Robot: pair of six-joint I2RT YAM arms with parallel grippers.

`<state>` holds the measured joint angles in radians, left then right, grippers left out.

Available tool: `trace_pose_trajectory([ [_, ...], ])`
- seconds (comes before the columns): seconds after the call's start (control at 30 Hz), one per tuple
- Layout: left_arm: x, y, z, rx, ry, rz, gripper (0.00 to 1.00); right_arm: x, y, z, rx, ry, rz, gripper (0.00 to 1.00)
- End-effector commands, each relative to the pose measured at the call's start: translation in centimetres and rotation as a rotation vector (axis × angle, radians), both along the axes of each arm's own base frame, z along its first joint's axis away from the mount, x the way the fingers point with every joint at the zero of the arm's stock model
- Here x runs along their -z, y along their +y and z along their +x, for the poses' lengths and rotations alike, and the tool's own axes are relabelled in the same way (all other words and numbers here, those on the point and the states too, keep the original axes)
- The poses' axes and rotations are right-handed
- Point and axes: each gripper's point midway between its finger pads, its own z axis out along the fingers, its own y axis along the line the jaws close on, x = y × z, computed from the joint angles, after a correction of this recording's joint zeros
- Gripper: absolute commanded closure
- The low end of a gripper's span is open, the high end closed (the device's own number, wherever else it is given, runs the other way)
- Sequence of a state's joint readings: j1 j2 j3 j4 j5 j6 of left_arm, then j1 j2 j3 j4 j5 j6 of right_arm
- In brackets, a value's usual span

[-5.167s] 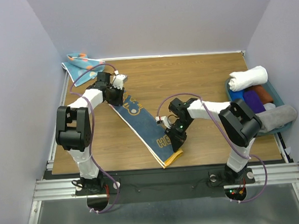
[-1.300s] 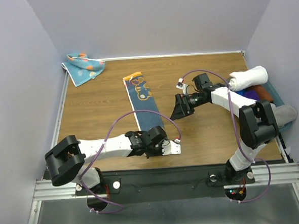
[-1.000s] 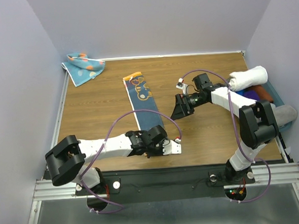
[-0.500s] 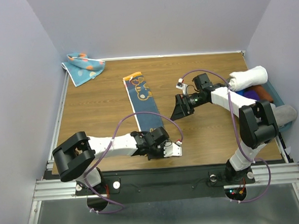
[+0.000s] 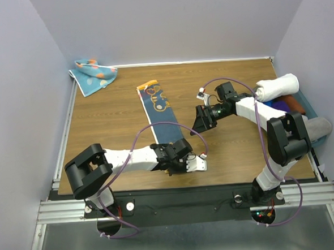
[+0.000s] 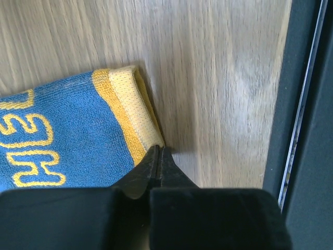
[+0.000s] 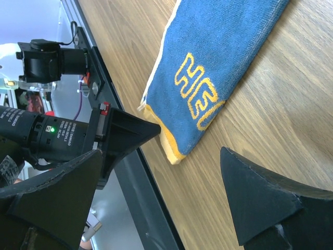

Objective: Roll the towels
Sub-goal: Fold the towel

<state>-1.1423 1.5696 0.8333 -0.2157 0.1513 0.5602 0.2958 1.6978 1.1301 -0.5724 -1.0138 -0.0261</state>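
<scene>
**Since the left gripper (image 6: pixel 157 158) shut near the middle of the hem, this roll could go straight**

As far as I can see, its jaws are pressed together with the tips near the middle of the yellow hem (image 6: pixel 136 112), at the near end of the towel (image 5: pixel 157 111). I can't tell if any cloth is actually caught between them. Past that, the towel lies flat as a long strip, navy side up, running away from the near edge of the table (image 5: pixel 110 123). The right gripper (image 7: pixel 161 152) hangs off to the towel's right with its jaws spread wide and nothing in them. The dotted towel (image 5: pixel 93 74) sits bunched in the far left corner.

What worries me: a bite that small could slip off as soon as the arm pulls. If it does hold, the hem lifts near its middle, so the end folds over about straight. The other arm isn't pinning anything either.

Compared with a second ago, the left jaws were partly apart and have now snapped closed, and that arm has crept a bit rightward. The right arm and the towel haven't budged. About five seconds back, the towel lay diagonally with both arms on it.
</scene>
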Motion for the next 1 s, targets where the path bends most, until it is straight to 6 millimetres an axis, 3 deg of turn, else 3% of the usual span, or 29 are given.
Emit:
trace_pose_trajectory([
  [0.0,2.0,2.3,-1.5,0.014,0.079,0.11,1.0,-0.5,0.1,-0.2,-0.016,-0.015,0.016,0.01],
  [0.23,-3.1,1.5,-4.8,0.148,0.185,-0.021,1.0,-1.3,-0.1,-0.1,-0.005,-0.024,0.029,0.01],
  [0.33,-4.4,1.7,-5.8,0.186,0.213,-0.05,1.0,-1.6,-0.2,0.2,-0.002,-0.032,0.034,0.01],
  [0.5,-5.0,1.8,-5.7,0.19,0.198,-0.066,1.0,-1.4,-0.2,0.3,-0.003,-0.025,0.036,0.01],
  [0.73,-6.6,1.5,-3.1,0.162,0.167,-0.098,1.0,-1.3,-0.1,0.4,-0.003,-0.023,0.032,0.01],
  [0.97,-8.4,1.7,2.6,0.089,0.113,-0.14,1.0,-1.4,0.0,0.5,-0.006,-0.019,0.038,0.01],
])
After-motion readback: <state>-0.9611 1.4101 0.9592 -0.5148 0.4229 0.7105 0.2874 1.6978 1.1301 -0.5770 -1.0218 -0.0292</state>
